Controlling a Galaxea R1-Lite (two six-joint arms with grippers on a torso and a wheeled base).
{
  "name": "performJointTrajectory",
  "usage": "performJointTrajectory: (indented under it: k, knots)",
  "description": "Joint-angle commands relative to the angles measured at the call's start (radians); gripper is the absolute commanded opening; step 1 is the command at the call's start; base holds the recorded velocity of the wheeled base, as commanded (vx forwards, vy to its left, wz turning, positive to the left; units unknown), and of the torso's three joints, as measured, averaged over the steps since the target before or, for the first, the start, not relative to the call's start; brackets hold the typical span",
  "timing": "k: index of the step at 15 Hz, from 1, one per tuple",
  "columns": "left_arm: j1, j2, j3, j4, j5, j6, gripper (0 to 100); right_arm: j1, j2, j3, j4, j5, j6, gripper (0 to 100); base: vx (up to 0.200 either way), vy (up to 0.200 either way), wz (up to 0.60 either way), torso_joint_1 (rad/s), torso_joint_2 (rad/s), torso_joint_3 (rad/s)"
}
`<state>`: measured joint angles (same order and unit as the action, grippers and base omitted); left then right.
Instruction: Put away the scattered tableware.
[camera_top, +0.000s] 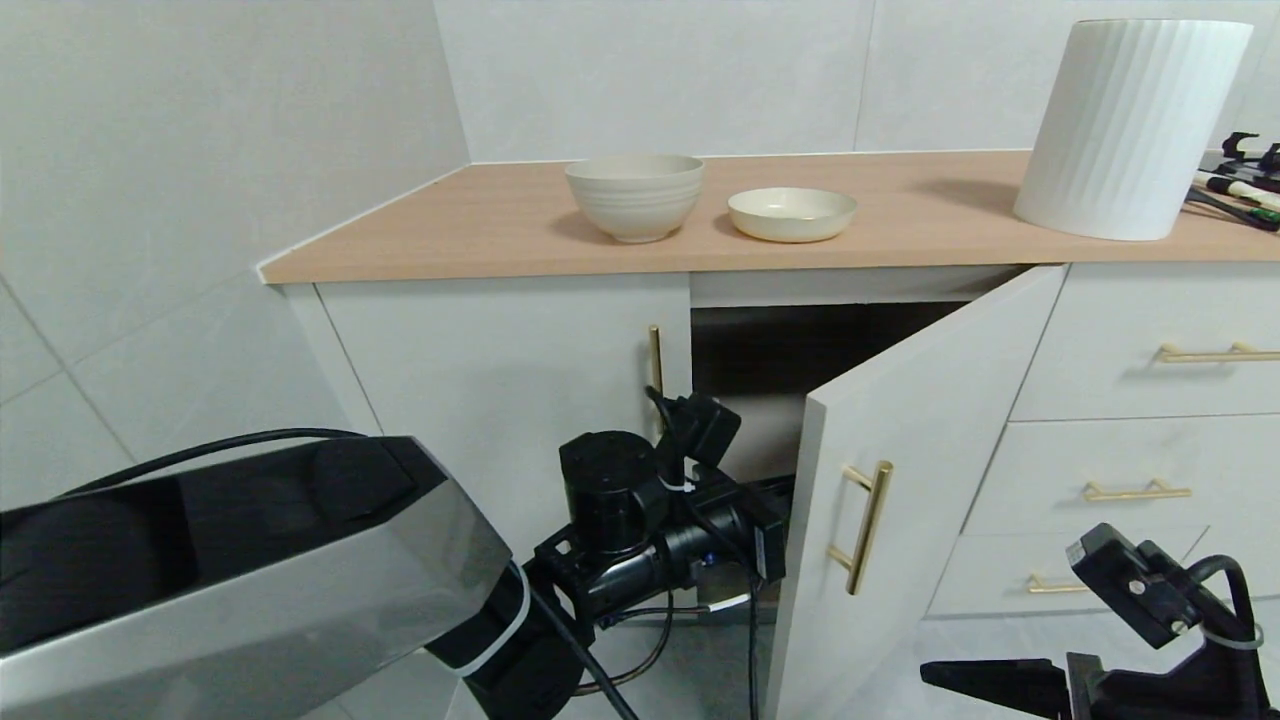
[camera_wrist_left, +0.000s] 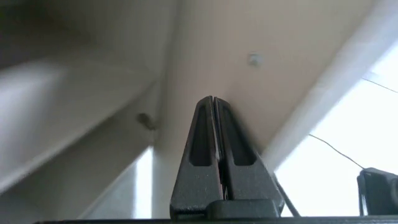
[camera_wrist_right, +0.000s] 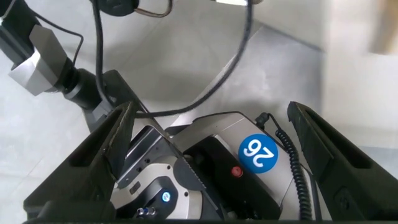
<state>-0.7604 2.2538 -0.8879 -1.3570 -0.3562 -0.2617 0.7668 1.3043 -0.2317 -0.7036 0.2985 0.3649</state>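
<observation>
The head camera gives me the tableware: a ribbed, matte cream bowl (camera_top: 634, 195) and, just beside it but not touching, a shallow cream dish (camera_top: 791, 213). Both sit on the smooth wood-grain countertop (camera_top: 450, 225). Farther to the right stands a tall white fluted cylinder (camera_top: 1130, 125). Below, the flat white cabinet door (camera_top: 940, 400) with its brass bar handle (camera_top: 866, 525) hangs open, and my left arm sits low at the dark opening.

The left wrist camera settles what the head camera can't. The left gripper (camera_wrist_left: 214, 106) has its black tapered fingers pressed together on nothing, in front of pale flat panels. The right wrist camera looks down at grey floor (camera_wrist_right: 174, 56), with the right gripper (camera_wrist_right: 211, 143) spread wide and holding nothing.
</observation>
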Motion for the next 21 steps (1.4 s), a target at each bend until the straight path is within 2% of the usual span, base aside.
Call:
performJointTrajectory:
  k: [1,6,10,11,12,15,16,17,18,21]
  knots:
    - [0.0,0.027,-0.046,0.016,-0.001,-0.001,0,0.0,0.003,0.0,0.0,0.001,0.0,100,0.0,0.0,0.0,0.0,0.0,0.0]
    - [0.0,0.044,-0.072,0.021,-0.004,-0.001,0,0.002,0.009,0.002,0.0,0.004,0.0,100,0.0,0.0,0.0,0.0,0.0,0.0]
    - [-0.008,0.073,-0.149,0.064,-0.001,0.001,0,0.019,0.006,0.002,0.0,0.005,0.0,100,0.0,0.0,0.0,0.0,0.0,0.0]
    - [-0.03,0.07,-0.149,0.062,-0.001,0.001,0,0.025,0.0,0.003,0.001,0.008,0.0,100,0.0,0.0,0.0,0.0,0.0,0.0]
    - [-0.077,0.058,-0.141,0.059,0.0,0.004,0,0.042,-0.01,0.02,-0.005,0.01,0.0,100,0.0,0.0,0.0,0.0,0.0,0.0]
    - [-0.25,0.003,-0.068,0.045,0.02,0.009,0,0.134,-0.079,0.064,-0.007,0.057,-0.006,100,0.0,0.0,0.0,0.0,0.0,0.0]
    - [-0.267,-0.013,-0.04,0.044,0.02,0.01,0,0.144,-0.099,0.074,0.0,0.091,-0.026,100,0.0,0.0,0.0,0.0,0.0,0.0]
    - [-0.266,-0.016,-0.039,0.044,0.02,0.009,0,0.144,-0.102,0.077,0.001,0.103,-0.04,100,0.0,0.0,0.0,0.0,0.0,0.0]
    - [-0.234,-0.011,-0.043,0.044,0.02,0.009,0,0.144,-0.099,0.074,0.001,0.1,-0.043,100,0.0,0.0,0.0,0.0,0.0,0.0]
    - [-0.181,-0.037,-0.034,0.044,0.02,0.007,0,0.132,-0.095,0.06,0.0,0.088,-0.041,100,0.0,0.0,0.0,0.0,0.0,0.0]
